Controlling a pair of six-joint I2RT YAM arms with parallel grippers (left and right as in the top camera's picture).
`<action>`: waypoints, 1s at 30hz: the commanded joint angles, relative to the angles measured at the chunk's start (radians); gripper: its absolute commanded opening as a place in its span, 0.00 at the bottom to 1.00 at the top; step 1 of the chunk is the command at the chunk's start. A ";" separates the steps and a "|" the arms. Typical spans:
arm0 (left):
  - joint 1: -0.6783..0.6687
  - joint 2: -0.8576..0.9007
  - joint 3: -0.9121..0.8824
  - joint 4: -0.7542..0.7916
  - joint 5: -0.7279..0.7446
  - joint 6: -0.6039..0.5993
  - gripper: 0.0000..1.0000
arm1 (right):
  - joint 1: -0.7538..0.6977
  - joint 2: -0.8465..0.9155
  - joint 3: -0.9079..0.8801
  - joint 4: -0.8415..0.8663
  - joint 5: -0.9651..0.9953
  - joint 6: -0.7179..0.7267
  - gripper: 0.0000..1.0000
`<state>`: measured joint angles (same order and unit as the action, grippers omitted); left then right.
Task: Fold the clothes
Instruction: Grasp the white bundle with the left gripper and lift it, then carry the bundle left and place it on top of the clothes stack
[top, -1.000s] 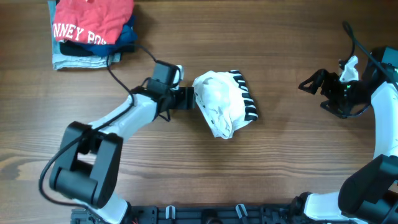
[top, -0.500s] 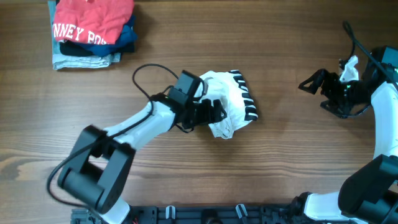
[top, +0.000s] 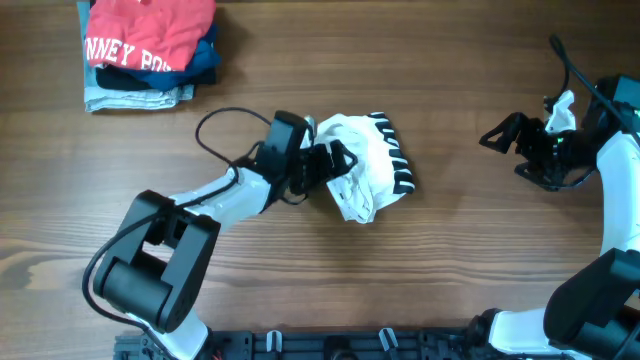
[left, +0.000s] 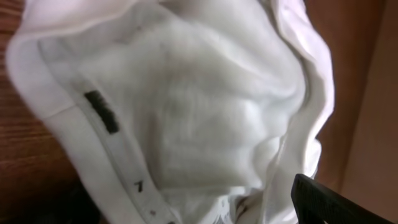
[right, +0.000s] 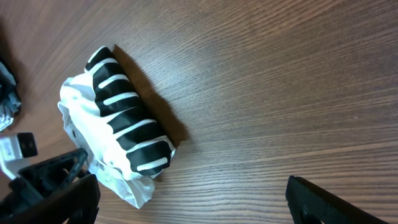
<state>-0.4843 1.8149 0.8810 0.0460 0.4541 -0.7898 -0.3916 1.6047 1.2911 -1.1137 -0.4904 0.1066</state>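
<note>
The white T-shirt (top: 362, 172) lies crumpled in a heap at mid-table, its black-striped patch (top: 396, 160) on the right side. My left gripper (top: 335, 160) is over the heap's left part, jaws apart with fabric between them. The left wrist view is filled with white fabric (left: 205, 112), showing the small dark tag (left: 101, 112) and one finger at the lower right. My right gripper (top: 503, 152) is open and empty, well to the right of the shirt. The right wrist view shows the heap (right: 84, 134) and striped patch (right: 127, 127) far from its fingers (right: 193, 205).
A pile of folded garments sits at the back left: a red one with white lettering (top: 150, 35) on top of navy and pale blue ones. The left arm's black cable (top: 215, 125) loops over the table behind the arm.
My left gripper moved right from the shirt's left edge onto the heap, then drew back a little toward the top left. The shirt barely shifted. The right arm has not moved.
</note>
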 joint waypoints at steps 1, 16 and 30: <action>-0.002 0.005 -0.072 0.090 0.031 -0.068 0.97 | 0.002 0.010 0.012 -0.001 -0.016 -0.018 0.96; -0.084 0.162 -0.085 0.341 -0.040 -0.145 0.91 | 0.002 0.010 0.012 -0.001 -0.028 -0.017 0.96; 0.108 0.163 -0.079 0.325 -0.133 0.199 0.04 | 0.002 0.010 0.012 -0.003 -0.027 -0.018 0.96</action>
<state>-0.5144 1.9491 0.8185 0.4091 0.3164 -0.8047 -0.3916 1.6047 1.2911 -1.1141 -0.4973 0.1066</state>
